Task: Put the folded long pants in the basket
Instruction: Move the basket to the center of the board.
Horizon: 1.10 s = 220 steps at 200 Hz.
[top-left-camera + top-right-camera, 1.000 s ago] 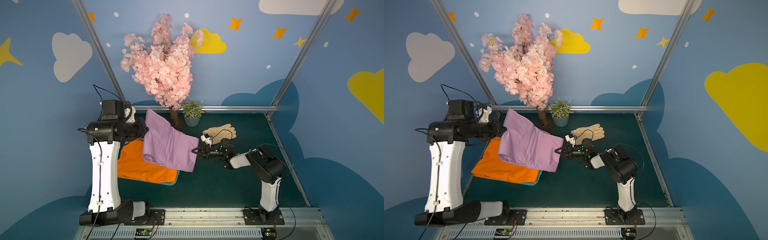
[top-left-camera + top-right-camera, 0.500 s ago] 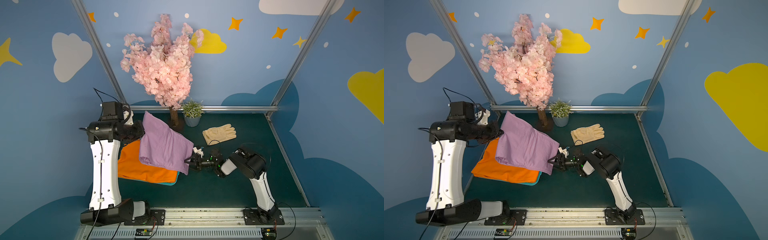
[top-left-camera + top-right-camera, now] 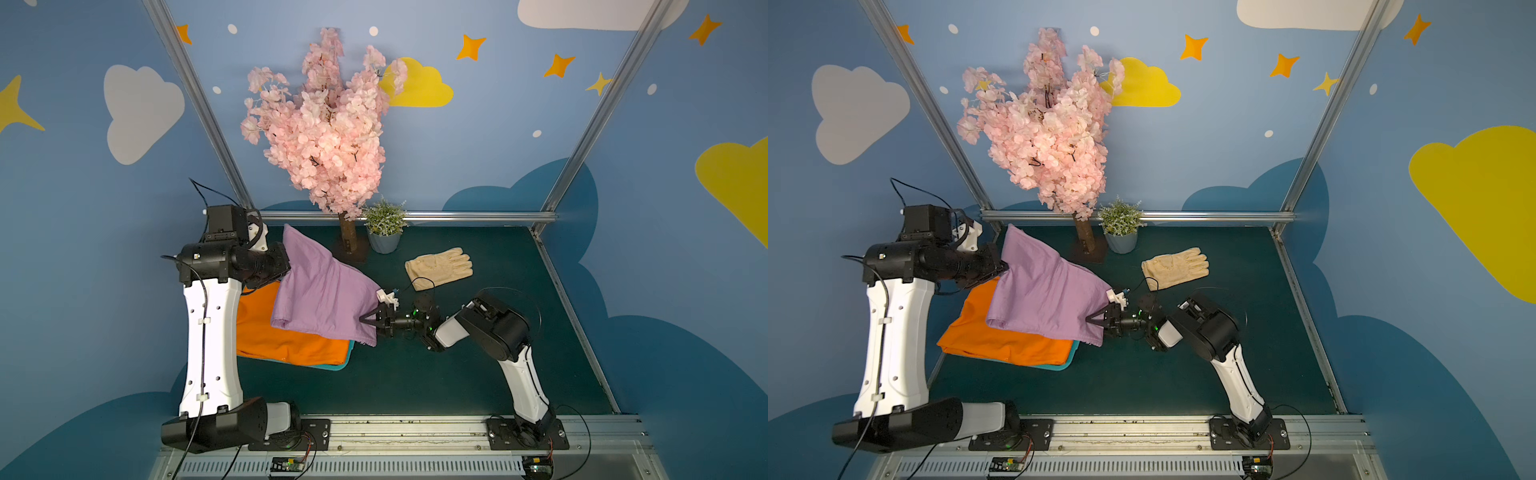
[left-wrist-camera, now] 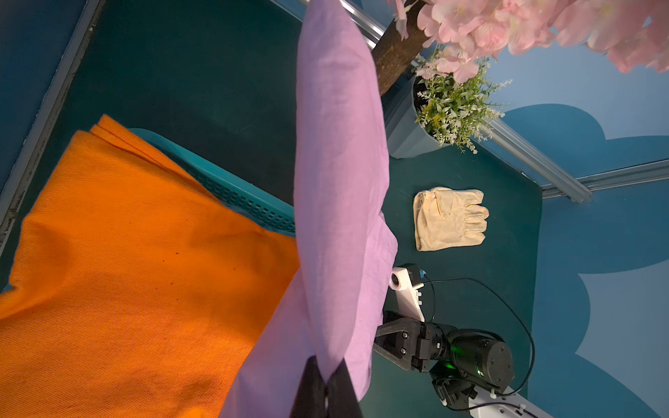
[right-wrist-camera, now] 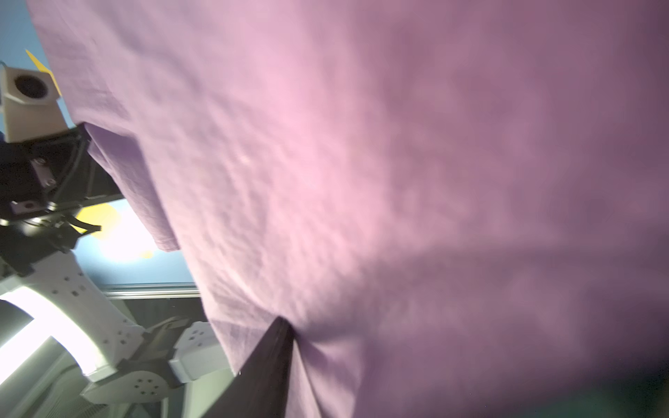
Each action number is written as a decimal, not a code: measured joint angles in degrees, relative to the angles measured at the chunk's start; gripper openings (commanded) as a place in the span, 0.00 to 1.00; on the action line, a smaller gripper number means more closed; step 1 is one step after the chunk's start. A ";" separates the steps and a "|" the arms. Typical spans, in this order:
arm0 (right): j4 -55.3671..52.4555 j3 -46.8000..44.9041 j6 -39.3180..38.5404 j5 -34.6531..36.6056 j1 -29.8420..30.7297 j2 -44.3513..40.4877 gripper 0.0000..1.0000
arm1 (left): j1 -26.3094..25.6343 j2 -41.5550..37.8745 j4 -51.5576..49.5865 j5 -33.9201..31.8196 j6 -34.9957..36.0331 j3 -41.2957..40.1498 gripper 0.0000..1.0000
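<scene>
The lilac long pants (image 3: 324, 291) (image 3: 1042, 291) hang spread in the air between both arms. My left gripper (image 4: 327, 380) is shut on their far left corner, the jaws pinching the cloth (image 4: 336, 163). My right gripper (image 3: 371, 322) (image 3: 1097, 321) is closing on their right edge. In the right wrist view one dark finger (image 5: 268, 362) presses into creased lilac cloth (image 5: 398, 181), which hides the other. Below, orange long pants (image 3: 282, 336) (image 4: 126, 271) lie flat over the teal basket (image 3: 343, 365) (image 4: 235, 191), of which only a rim and a mesh side show.
Cream gloves (image 3: 438, 268) lie on the dark green table at the back right. A small potted plant (image 3: 384, 237) and the trunk (image 3: 349, 237) of a pink blossom tree stand at the back edge, close behind the lifted cloth.
My right gripper has come down and leftward along the lilac pants' right edge and sits on the cloth lower than before. That edge hangs lower. The left arm barely moved.
</scene>
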 measured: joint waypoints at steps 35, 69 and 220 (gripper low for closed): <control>-1.16 -0.17 1.42 -0.04 -0.17 -1.99 0.10 | 0.11 0.00 0.15 -0.02 0.00 -0.02 0.02; -1.38 -0.35 1.84 -0.22 -0.17 -4.35 0.00 | 0.11 -0.02 0.44 -0.39 0.15 -0.35 0.02; -59.36 19.80 -23.17 4.31 8.66 -25.55 0.00 | 0.22 -6.88 1.99 -22.16 2.23 -3.39 0.02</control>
